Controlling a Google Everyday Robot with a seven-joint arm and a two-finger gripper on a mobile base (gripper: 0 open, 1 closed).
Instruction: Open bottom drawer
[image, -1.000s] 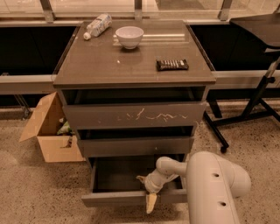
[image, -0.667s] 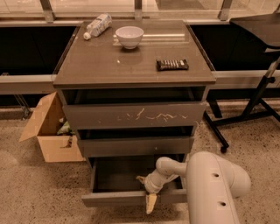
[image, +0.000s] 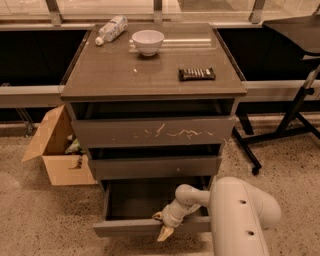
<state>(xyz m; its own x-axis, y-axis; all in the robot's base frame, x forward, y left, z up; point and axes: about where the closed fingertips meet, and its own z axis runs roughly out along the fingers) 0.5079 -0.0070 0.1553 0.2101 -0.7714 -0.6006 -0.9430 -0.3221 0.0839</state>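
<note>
1. Currently, in the one camera view, the bottom drawer (image: 125, 228) is sitting at the foot of the desk (image: 150, 82), just above the floor. It is standing partly pulled out toward the near side, with its shallow dark box showing.
2. The end effector (image: 165, 227) is resting at the top edge of that drawer's front, a little right of its middle, and reaching down over the outer face. It is half open.
3. The white arm (image: 240, 215) is coming in from the near right, crossing the drawer's right corner.
4. The middle drawer (image: 155, 166) and the scratched top drawer (image: 150, 132) are sitting above it, set further back.
5. Judging from this, the pull is going best if it is running straight toward the near side and level. Because contact is lying off-centre, a slow, even draw is guarding against the drawer skewing and binding.
6. A bowl (image: 148, 41), a bottle (image: 111, 29) and a dark flat bar (image: 197, 73) are lying on the desk top, so jerking is risking a rattle. The cardboard box (image: 55, 150) is standing at the left, beside the drawer's path.
</note>
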